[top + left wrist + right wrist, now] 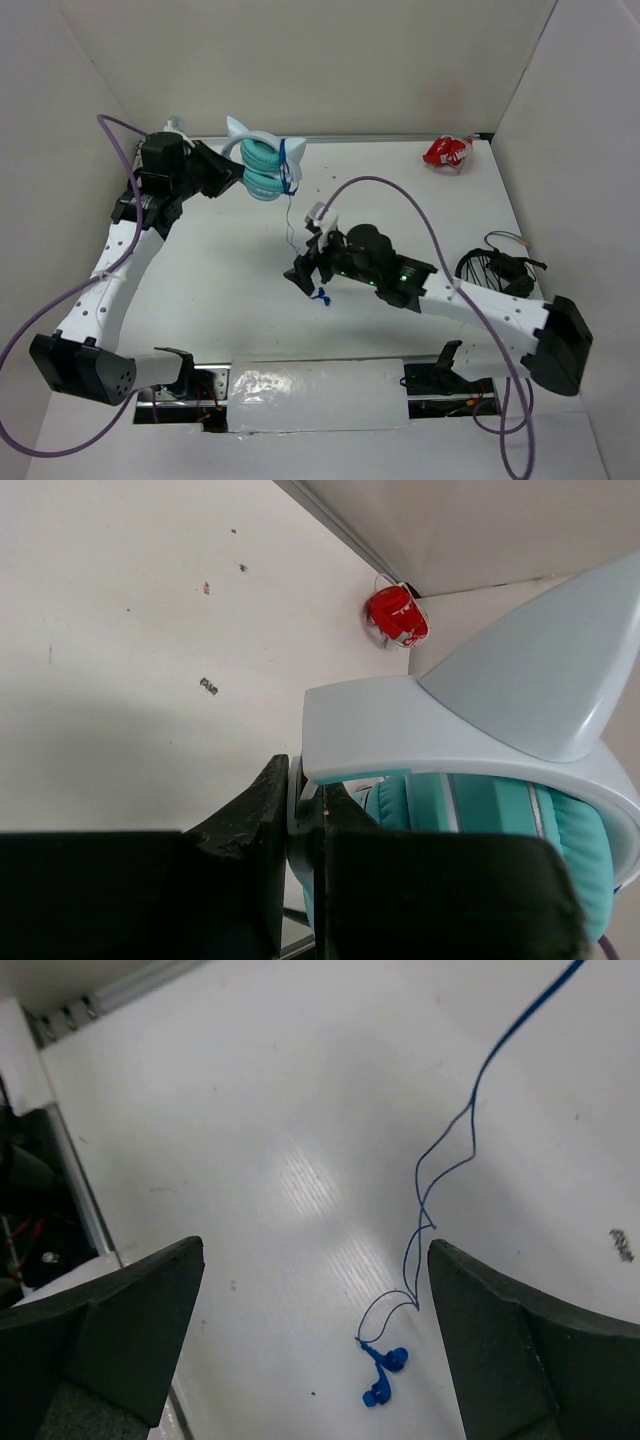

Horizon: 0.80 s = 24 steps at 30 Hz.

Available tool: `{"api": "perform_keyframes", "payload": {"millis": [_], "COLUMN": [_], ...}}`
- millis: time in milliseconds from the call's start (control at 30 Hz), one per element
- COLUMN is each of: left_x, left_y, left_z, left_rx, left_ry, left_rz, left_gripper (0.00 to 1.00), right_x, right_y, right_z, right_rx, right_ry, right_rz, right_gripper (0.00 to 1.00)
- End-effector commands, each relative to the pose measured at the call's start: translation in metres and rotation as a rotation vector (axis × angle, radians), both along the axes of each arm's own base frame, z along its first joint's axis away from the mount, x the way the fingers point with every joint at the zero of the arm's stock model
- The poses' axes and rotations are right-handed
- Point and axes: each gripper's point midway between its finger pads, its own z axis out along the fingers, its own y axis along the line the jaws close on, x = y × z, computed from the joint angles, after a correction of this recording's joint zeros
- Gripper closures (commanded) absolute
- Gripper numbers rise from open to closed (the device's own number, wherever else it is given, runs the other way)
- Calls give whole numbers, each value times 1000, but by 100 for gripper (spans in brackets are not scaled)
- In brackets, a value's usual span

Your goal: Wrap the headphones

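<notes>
Toward the back left, left gripper [234,172]: clamped on the white headband of the headphones [262,168]; its arm [110,270] stretched forward
Just right of it, headphones: near the back wall [350,70]; blue cable [288,215] trailing to the earbuds [320,296] on the table [200,280]
Centre, right gripper [305,270]: fingers [130,1310] spread wide above the earbuds; its arm [480,305] reaching leftward

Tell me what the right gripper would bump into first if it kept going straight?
Probably the blue earbuds on the table; they lie just ahead of the open right gripper, though depth is unclear.

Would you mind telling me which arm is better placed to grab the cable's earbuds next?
The right: right end effector hovers open over the blue earbuds; left end effector clamps the headphones.
</notes>
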Motion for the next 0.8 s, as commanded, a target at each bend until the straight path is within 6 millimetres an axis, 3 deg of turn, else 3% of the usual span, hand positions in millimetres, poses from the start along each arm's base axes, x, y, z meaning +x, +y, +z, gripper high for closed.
{"api": "perform_keyframes", "payload": {"millis": [0, 67, 100, 133, 167, 200, 300, 433, 567, 600, 633, 700, 733, 767], "left_x": [-2, -4, -5, -4, -5, -5, -8, -21, -32, -36, -37, -41, -40, -42], "left_y": [-4, -4, -5, -5, -6, -8, -10, -17, -21, -21, -21, -21, -20, -20], "left_z": [42, 49, 53, 57, 65, 68, 83, 108, 125, 129, 132, 137, 138, 140], "left_rx": [-59, -61, -57, -56, -57, -58, -68, -83, -87, -90, -92, -94, -95, -93], "left_ry": [-128, -145, -161, -171, -189, -193, -224, -295, -343, -353, -360, -375, -374, -376], "left_rz": [-7, -16, -26, -32, -39, -52, -73, -135, -177, -183, -186, -186, -182, -185], "left_gripper": [100, 100, 100, 100, 100, 100, 100, 100, 100, 100, 100, 100, 100, 100], "right_x": [-21, -32, -37, -40, -44, -44, -40, -14, 5, 4, 11, 15, 12, 15], "right_y": [-7, -16, -24, -29, -36, -41, -55, -69, -58, -51, -44, -29, -19, -11], "right_z": [68, 67, 80, 75, 85, 79, 84, 53, 4, 3, -22, -30, -56, -58], "right_rx": [192, 178, 203, 189, 216, 210, 238, 221, 155, 170, 127, 110, 79, 81], "right_ry": [-157, -173, -192, -192, -214, -216, -270, -266, -185, -186, -138, -114, -52, -45], "right_rz": [78, 109, 110, 114, 107, 95, 45, -33, 62, 108, 123, 186, 241, 265], "right_gripper": [0, 0, 0, 0, 0, 0, 0, 0, 0, 0, 0, 0, 0, 0]}}
